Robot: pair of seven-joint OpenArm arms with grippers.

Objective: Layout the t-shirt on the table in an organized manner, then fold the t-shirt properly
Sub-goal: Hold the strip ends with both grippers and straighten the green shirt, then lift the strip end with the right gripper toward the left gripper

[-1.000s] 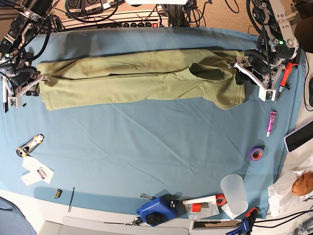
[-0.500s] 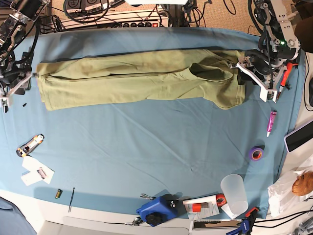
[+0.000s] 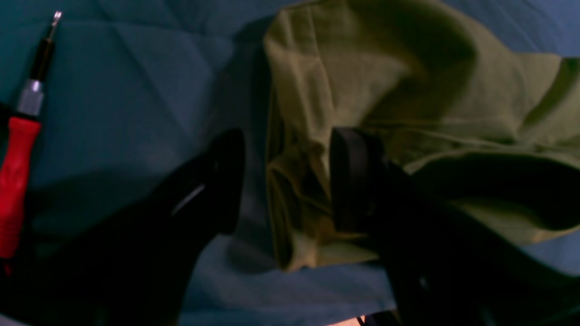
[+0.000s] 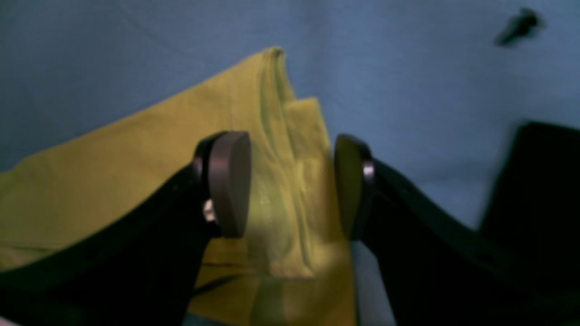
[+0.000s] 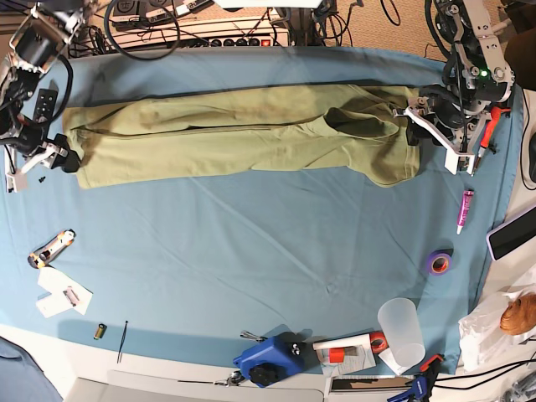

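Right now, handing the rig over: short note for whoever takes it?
Left gripper: open, jaws astride the t-shirt edge at its end, nothing clamped.
Right gripper: open, over the opposite corner, not gripping.
T-shirt lies as a long band across the far side of the table, one long fold made, the end by the left gripper bunched.
Left: smooth that end, fold the band crosswise.
Note: red screwdriver beside the left gripper.

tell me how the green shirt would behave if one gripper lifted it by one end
Probably floppy: the shirt lies in soft folds and creases, so a lifted end would likely sag and drag the rest along. It looks thin, so likely light for its spread. On the blue table cloth it may catch and bunch rather than slide cleanly.
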